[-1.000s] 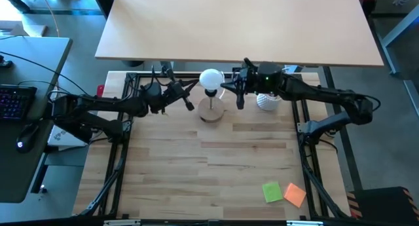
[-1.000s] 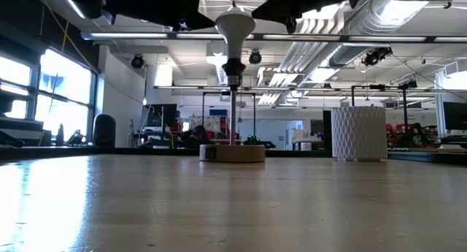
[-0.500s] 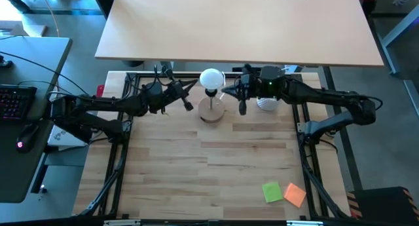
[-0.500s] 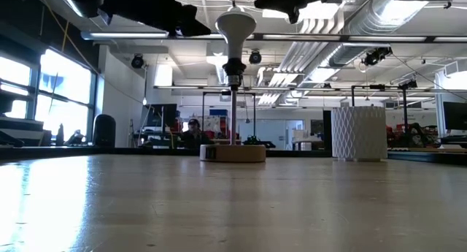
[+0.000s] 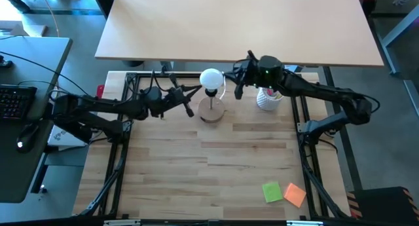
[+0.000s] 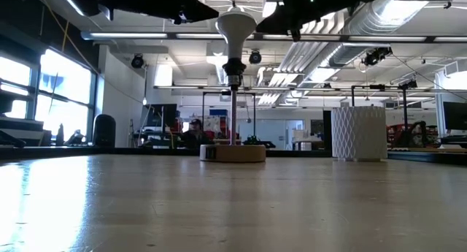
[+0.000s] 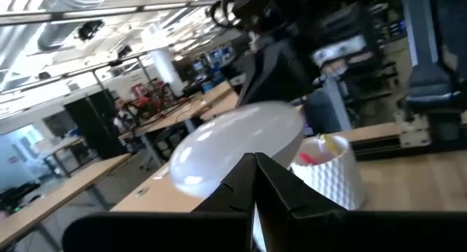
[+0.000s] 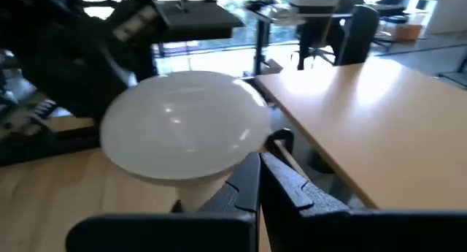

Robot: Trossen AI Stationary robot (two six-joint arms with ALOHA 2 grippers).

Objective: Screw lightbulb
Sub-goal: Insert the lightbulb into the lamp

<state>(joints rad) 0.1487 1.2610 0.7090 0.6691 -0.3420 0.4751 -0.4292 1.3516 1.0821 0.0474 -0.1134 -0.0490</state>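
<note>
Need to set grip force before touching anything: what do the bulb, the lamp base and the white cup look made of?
The lightbulb looks like matte white plastic or frosted glass: soft sheen, no see-through; cannot tell which. The lamp base looks like pale unfinished wood, a round disc with a thin metal-looking stem and a black socket. The white cup looks like ribbed matte plastic, possibly printed.

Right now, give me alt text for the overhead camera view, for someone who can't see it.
Seen from above, a white lightbulb stands on a round wooden lamp base at the far edge of a wooden table. The left gripper and right gripper flank it, both shut and holding nothing. A white cup sits right of the lamp, with green and orange sticky notes near the front corner.
</note>
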